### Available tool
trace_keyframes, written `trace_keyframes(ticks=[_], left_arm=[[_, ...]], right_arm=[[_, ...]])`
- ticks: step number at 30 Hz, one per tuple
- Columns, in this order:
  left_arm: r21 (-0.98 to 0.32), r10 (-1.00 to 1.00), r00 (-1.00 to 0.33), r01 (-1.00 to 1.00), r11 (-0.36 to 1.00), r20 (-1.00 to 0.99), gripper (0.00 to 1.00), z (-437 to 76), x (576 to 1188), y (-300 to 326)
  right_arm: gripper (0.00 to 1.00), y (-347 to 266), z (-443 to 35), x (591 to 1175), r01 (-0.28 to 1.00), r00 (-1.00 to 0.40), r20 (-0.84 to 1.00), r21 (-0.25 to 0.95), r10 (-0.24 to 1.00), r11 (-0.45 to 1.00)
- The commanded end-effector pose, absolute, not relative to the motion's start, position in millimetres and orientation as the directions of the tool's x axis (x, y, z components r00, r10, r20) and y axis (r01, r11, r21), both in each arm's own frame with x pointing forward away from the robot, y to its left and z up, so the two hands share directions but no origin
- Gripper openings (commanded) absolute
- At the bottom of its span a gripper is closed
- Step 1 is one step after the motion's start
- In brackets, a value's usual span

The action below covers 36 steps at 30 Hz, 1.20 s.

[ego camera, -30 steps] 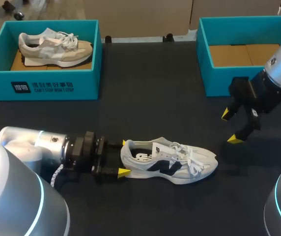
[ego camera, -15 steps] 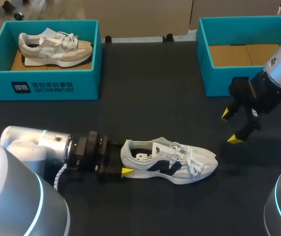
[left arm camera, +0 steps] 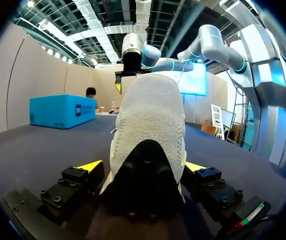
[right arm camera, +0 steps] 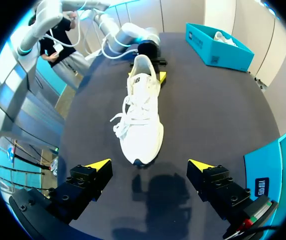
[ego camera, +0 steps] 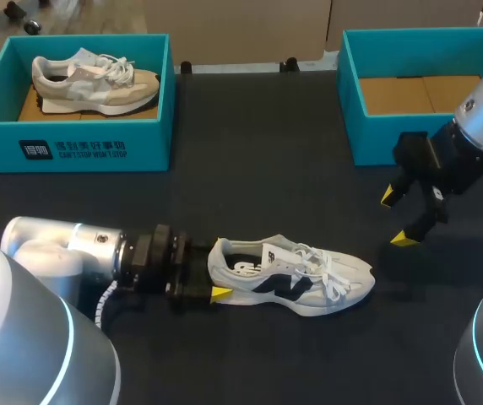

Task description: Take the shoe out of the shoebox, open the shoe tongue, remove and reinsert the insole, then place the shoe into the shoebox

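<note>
Since a second ago the left tool [ego camera: 214, 272] has slid forward until its fingers sit on either side of the heel of the white shoe [ego camera: 309, 283]. The right arm has not moved.

From the head camera, the shoe lies on its sole on the desk [ego camera: 258, 169], heel at the left tool and toe pointing away from it. The right tool [ego camera: 396, 218] hangs open above the desk, beyond the toe and apart from it. Behind it stands the empty shoebox [ego camera: 368, 139]. A second box [ego camera: 73, 148] holding a beige shoe [ego camera: 89, 80] is well ahead of the left tool.

The left wrist camera shows the heel filling the gap between the yellow tips. They flank it closely but do not look pressed in, so I read this tool as open.

The right wrist camera shows the toe just ahead of its own spread fingers, laces and tongue further out, and the left tool at the far end.

The shoe is already out of its box, so steadying it for the tongue seems to be the step in hand. Next, the left tool likely needs to close on the heel, then the right must come down over the laces to lift the tongue.
</note>
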<state>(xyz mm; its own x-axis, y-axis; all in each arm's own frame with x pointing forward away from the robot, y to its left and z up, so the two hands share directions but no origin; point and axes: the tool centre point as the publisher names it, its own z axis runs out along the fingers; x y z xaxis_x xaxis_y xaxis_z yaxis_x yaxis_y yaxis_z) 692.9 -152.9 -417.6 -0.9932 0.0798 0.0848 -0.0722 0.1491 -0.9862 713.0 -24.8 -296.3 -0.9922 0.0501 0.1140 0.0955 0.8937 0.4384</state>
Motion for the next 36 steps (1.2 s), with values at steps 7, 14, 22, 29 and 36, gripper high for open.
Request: trace_keyframes(ticks=[7, 14, 22, 29, 36], left_arm=[[-0.985, 0.096, -0.991, -0.073, 0.154, 0.089, 1.0, -419, 690, -157], [-0.986, 0.096, -0.991, -0.075, 0.152, 0.09, 1.0, -420, 690, -161], [-0.985, 0.104, -0.991, -0.071, 0.155, 0.088, 1.0, -420, 686, -163], [-0.985, 0.105, -0.99, -0.074, 0.153, 0.09, 1.0, -419, 684, -165], [-0.984, 0.087, -0.992, -0.075, 0.159, 0.09, 1.0, -424, 687, -169]], right_arm=[[1.0, -25, -297, 712, 0.095, -0.992, 0.112, 0.437, 0.051, 0.895], [1.0, -25, -297, 712, 0.095, -0.992, 0.112, 0.437, 0.051, 0.895], [1.0, -25, -297, 712, 0.095, -0.992, 0.112, 0.437, 0.051, 0.895], [1.0, -25, -297, 712, 0.095, -0.992, 0.112, 0.437, 0.051, 0.895], [1.0, -25, -297, 712, 0.095, -0.992, 0.112, 0.437, 0.051, 0.895]])
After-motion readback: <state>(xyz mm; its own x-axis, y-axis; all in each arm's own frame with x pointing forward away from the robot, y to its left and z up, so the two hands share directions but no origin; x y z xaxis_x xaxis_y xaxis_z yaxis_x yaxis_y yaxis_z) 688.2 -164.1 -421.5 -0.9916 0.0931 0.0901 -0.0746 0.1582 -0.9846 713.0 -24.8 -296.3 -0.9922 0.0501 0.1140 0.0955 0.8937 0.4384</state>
